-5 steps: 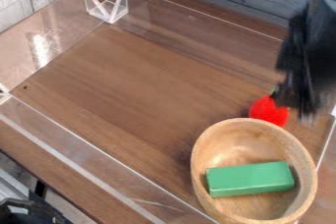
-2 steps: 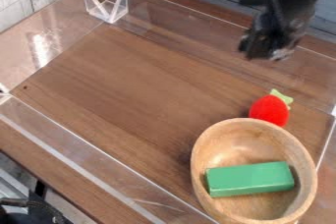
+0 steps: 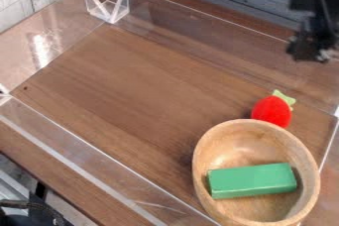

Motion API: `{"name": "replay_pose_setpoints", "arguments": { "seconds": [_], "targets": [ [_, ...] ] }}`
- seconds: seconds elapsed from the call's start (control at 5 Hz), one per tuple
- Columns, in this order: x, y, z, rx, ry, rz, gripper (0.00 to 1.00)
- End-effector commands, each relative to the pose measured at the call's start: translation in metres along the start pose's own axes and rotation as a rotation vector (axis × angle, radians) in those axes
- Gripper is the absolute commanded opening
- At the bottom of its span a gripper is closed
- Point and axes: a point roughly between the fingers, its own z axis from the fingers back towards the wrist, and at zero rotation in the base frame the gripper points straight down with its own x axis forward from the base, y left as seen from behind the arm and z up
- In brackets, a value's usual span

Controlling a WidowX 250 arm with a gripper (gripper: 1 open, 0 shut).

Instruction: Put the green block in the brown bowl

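Withdrawn to the far right, open gripper (image 3: pixel 312 48) hangs well apart from green block (image 3: pixel 252 180).

The pincer (image 3: pixel 315 47) hangs at the far right edge of the bench (image 3: pixel 146 91), above the surface and touching nothing. Nearer to me and a little left of it sits the strawberry toy (image 3: pixel 275 109). Nearer still, just beside that toy, stands the bowl (image 3: pixel 225 139), with the block (image 3: pixel 252 180) lying flat inside it. Far to the pincer's left, at the back corner, stands a small clear stand (image 3: pixel 106 4).
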Motion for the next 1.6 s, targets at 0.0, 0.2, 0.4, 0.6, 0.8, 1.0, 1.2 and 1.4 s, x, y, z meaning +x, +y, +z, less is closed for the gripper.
{"name": "replay_pose_setpoints", "arguments": {
  "seconds": [0.0, 0.2, 0.4, 0.6, 0.8, 1.0, 1.2, 1.4],
  "targets": [
    [0.016, 0.008, 0.007, 0.03, -0.082, -0.05, 1.0],
    [0.021, -0.002, -0.003, 0.022, -0.101, -0.092, 1.0],
    [0.022, -0.007, -0.014, 0.015, -0.12, -0.129, 1.0],
    [0.026, 0.003, -0.015, 0.018, -0.127, -0.134, 1.0],
    [0.025, 0.014, -0.016, 0.019, -0.125, -0.132, 1.0],
    [0.024, 0.029, -0.033, 0.02, -0.123, -0.122, 0.0],
    [0.024, 0.042, -0.051, 0.019, -0.122, -0.114, 1.0],
    [0.024, 0.052, -0.068, 0.018, -0.119, -0.099, 1.0]
  ]
}}
